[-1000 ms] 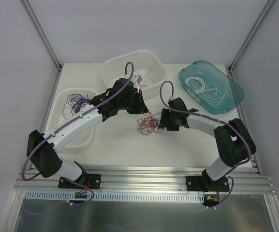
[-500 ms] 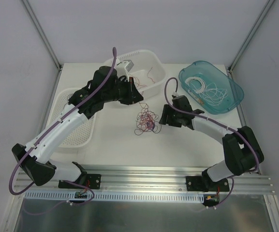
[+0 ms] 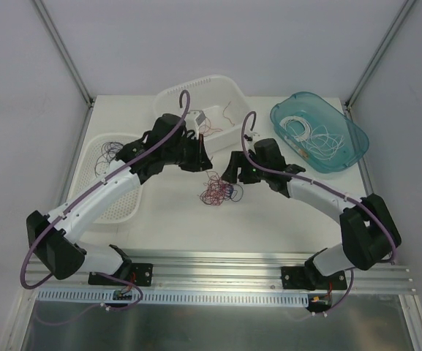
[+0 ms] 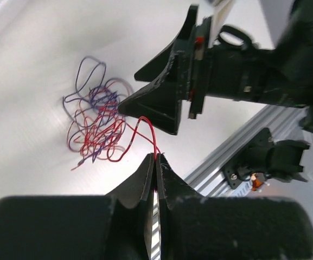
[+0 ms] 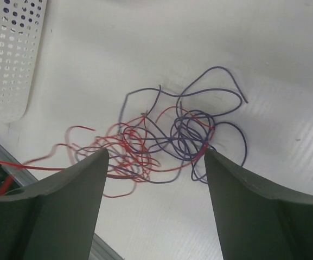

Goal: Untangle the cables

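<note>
A tangle of thin red and purple cables [image 3: 218, 191] lies on the white table between the two grippers. My left gripper [image 3: 201, 161] hovers high, just behind and left of it. In the left wrist view the gripper [image 4: 156, 158] is shut on one red cable [image 4: 145, 127], which arcs up from the tangle [image 4: 96, 127]. My right gripper [image 3: 234, 171] hovers at the tangle's right side. In the right wrist view its gripper [image 5: 156, 157] is open wide, with the tangle [image 5: 167, 141] lying beyond the two fingertips. The right gripper also shows in the left wrist view [image 4: 129, 105], its tip against the tangle.
A white basket [image 3: 168, 99] at the back holds a few red cables. A white perforated basket [image 3: 101, 208] at the left holds purple ones; its corner shows in the right wrist view [image 5: 10, 59]. A teal tray [image 3: 349, 150] at the right holds white cables. An aluminium rail [image 3: 218, 267] runs along the near edge.
My left gripper swung up, then came partway back down, still high above the table. My right gripper moved left, closer to the tangle. The tangle shifted slightly left and nearer.
</note>
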